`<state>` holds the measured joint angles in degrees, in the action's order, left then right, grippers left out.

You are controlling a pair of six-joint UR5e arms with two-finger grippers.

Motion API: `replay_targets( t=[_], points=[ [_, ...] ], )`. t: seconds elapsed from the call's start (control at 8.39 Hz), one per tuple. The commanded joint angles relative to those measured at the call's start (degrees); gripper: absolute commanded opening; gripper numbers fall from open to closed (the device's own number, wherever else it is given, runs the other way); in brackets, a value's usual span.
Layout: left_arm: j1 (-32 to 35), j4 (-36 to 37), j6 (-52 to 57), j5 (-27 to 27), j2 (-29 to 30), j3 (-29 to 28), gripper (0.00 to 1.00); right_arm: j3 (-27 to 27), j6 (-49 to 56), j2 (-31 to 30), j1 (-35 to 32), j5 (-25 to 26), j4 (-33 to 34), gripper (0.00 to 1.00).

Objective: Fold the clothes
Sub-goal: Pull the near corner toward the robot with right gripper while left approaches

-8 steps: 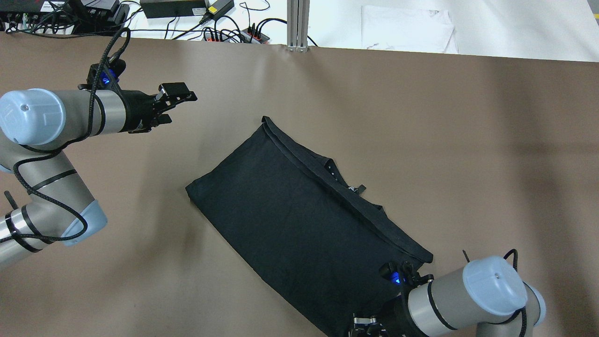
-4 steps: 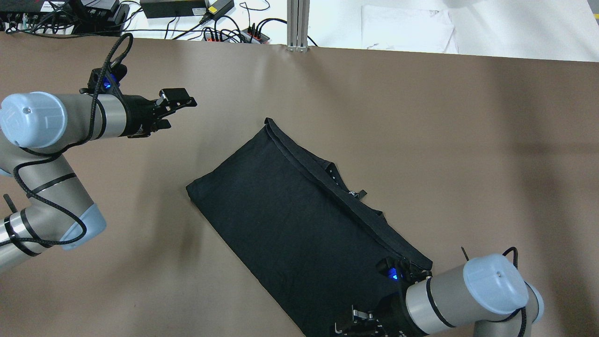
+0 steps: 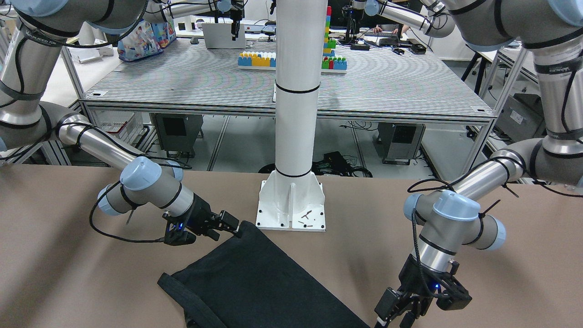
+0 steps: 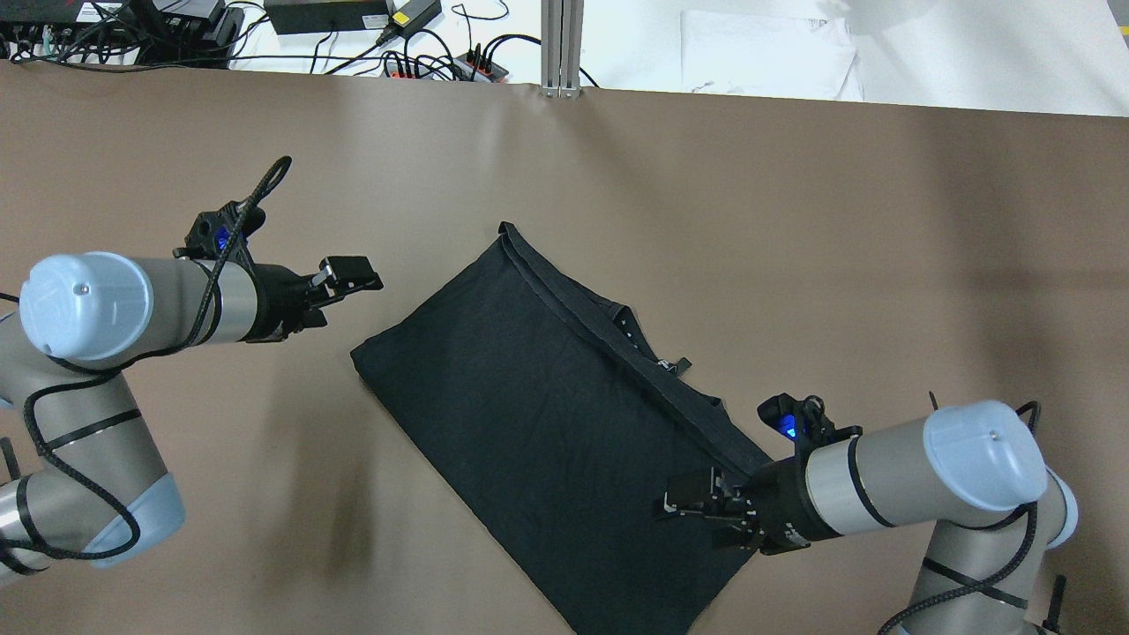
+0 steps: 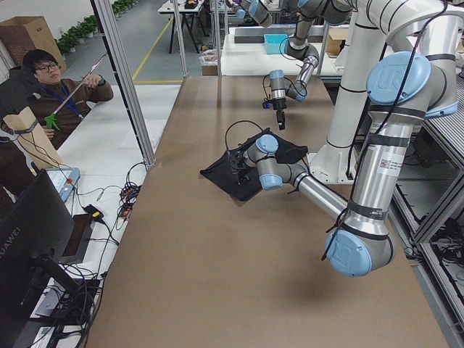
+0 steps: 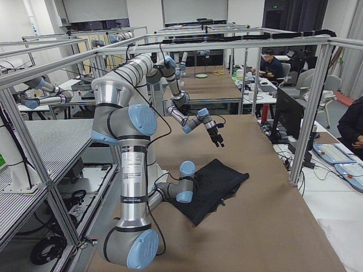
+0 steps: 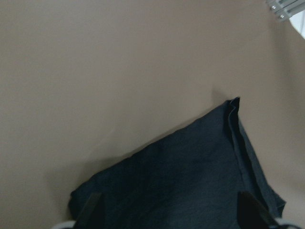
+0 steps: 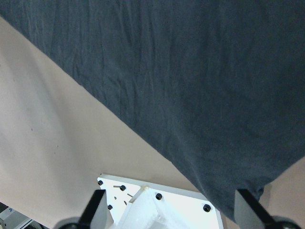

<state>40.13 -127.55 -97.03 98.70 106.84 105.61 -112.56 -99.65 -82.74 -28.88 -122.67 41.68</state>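
Observation:
The black garment (image 4: pixel 556 423) lies folded into a slanted rectangle on the brown table (image 4: pixel 794 220), its hemmed edge along the far right side. My left gripper (image 4: pixel 353 275) is open and hovers just beyond the garment's left corner. In the left wrist view its fingers (image 7: pixel 93 210) are spread wide over the garment (image 7: pixel 181 176). My right gripper (image 4: pixel 684 507) is open and empty above the garment's near right part. In the right wrist view its fingers (image 8: pixel 97 205) are apart, with the garment (image 8: pixel 167 71) beyond them. No logo shows on the garment.
The robot's white base pedestal (image 3: pixel 291 200) stands at the table's near edge, by the garment (image 3: pixel 255 282). Cables and power strips (image 4: pixel 423 62), an aluminium post (image 4: pixel 562 44) and a white sheet (image 4: pixel 767 53) lie beyond the far edge. A seated operator (image 5: pixel 51 80) holds a stick.
My left gripper has moved nearer, towards the garment's left corner. My right gripper has moved away from the table's near edge and now hangs over the garment. The garment's near part has shifted a little to the left.

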Motion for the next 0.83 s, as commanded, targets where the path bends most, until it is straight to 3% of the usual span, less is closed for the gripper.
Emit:
replay_targets(
  t=[0.0,0.24,0.71],
  points=[
    [-4.79,-1.1,-0.1,-1.66,-5.58,1.18,1.0,0.06,5.5,0.39,-5.91,0.15,5.06,0.94],
    [-6.99,-10.93,-0.27,-3.15,-7.09,-3.73,1.0,0.06,6.31,0.65,-7.07,0.42,5.52,0.94],
    [-7.87,-11.58,0.79,-4.39,-1.84,-11.72,1.0,0.06,6.31,0.65,-6.9,1.56,5.52,0.94]
  ],
)
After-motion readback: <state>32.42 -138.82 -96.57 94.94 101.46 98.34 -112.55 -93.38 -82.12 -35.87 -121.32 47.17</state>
